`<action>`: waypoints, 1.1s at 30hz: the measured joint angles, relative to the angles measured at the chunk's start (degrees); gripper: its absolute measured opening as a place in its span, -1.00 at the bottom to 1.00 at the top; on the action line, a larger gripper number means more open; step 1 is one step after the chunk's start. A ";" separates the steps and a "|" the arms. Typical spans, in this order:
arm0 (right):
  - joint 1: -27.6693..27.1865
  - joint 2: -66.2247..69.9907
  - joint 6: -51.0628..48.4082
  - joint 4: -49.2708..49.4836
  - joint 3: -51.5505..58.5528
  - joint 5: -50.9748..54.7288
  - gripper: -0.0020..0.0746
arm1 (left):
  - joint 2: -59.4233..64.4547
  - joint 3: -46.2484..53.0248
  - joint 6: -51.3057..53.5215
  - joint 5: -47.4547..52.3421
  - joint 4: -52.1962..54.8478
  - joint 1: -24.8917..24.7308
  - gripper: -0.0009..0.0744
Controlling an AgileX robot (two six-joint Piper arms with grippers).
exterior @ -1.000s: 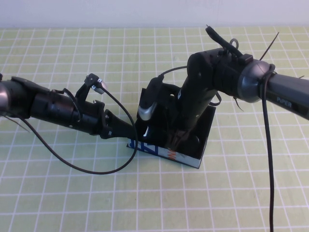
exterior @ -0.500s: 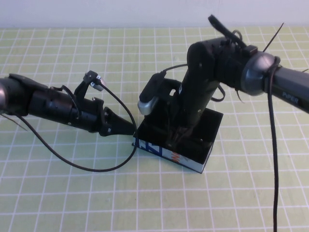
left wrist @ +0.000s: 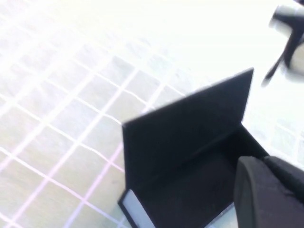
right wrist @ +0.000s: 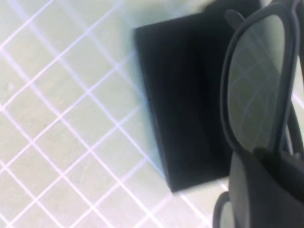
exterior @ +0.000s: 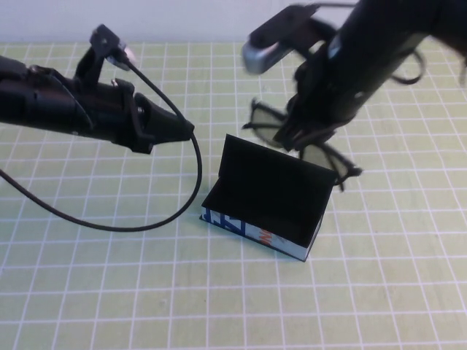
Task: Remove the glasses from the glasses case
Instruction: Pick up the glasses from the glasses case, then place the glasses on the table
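1. The right gripper (exterior: 295, 138) is hanging in the air above the far side of the glasses case (exterior: 266, 198), its jaws clamped on the glasses (exterior: 303, 146) at about the middle of the frame.
2. The glasses are hanging clear of the case, one see-through lens sticking out to the left of the jaws and the other to the right of them, with a folded arm trailing down toward the case's right far corner.
3. In the right wrist view a greyish lens (right wrist: 254, 90) is filling the space just ahead of the jaws, with the black case (right wrist: 185, 95) lying below and beyond it on the table.
4. The case is sitting on the green checked table (exterior: 109, 292) with its flat lid standing up, its black inside showing and its printed white front facing the robot.
5. The left gripper (exterior: 182, 131) is hovering above the table, to the left of the case and apart from it, its tip pointing toward the lid; its jaws are shut on nothing.
6. In the left wrist view the open case (left wrist: 190, 156) is lying just ahead of those jaws, lid upright.
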 joint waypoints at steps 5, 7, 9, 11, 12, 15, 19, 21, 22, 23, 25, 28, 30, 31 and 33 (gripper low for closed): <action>-5.95 -8.97 8.99 -0.89 6.64 -0.91 -0.91 | -4.97 2.07 -2.63 -4.64 0.40 0.00 -0.99; -9.36 -12.37 12.38 -1.12 11.18 -3.27 -0.91 | -7.04 3.87 -3.19 -7.65 0.40 0.00 -0.99; -12.39 -15.21 16.11 -1.24 16.33 -6.31 -0.91 | -9.15 5.98 -3.62 -11.31 0.20 0.00 -0.99; -15.40 -17.19 19.26 -0.76 22.04 -9.85 -0.91 | -11.53 8.47 -3.76 -15.00 -0.60 0.00 -0.99; -16.43 -17.57 20.05 0.25 24.72 -11.60 -0.91 | -12.69 9.70 -3.76 -16.09 -1.06 0.00 -0.99; -18.73 -16.48 21.04 3.81 31.33 -16.87 -0.91 | -15.67 12.70 -3.26 -17.85 -2.95 0.00 -0.99; -19.00 -12.09 20.78 6.17 34.80 -19.61 -0.91 | -19.88 16.50 -2.78 -18.68 -3.91 0.00 -0.99; -19.00 -9.78 18.32 8.57 35.94 -20.12 -0.91 | -22.50 18.51 -2.78 -19.24 -4.02 0.00 -0.99; -19.00 -8.99 16.85 10.09 36.54 -20.13 -0.91 | -23.87 19.68 -2.78 -19.57 -4.12 0.00 -0.99; -19.00 -8.49 15.51 11.55 37.20 -20.39 -0.91 | -25.27 20.85 -2.78 -19.94 -4.12 0.00 -0.99; -19.00 -8.14 14.18 13.50 38.52 -21.46 -0.91 | -27.80 23.23 -2.78 -20.20 -4.12 0.00 -0.99; -19.00 -8.11 13.36 14.50 40.61 -23.71 -0.91 | -31.26 26.31 -2.78 -20.56 -4.24 0.00 -0.99; -19.00 -8.11 13.16 14.71 42.12 -24.87 -0.91 | -33.33 28.06 -2.78 -20.56 -4.92 0.00 -0.99; -19.00 -8.01 13.16 14.84 42.63 -25.19 -0.91 | -34.18 28.67 -2.78 -20.66 -5.26 0.00 -0.99; -19.00 -7.89 13.06 14.84 43.47 -25.91 -0.89 | -35.59 29.79 -2.70 -20.68 -6.27 0.00 -0.99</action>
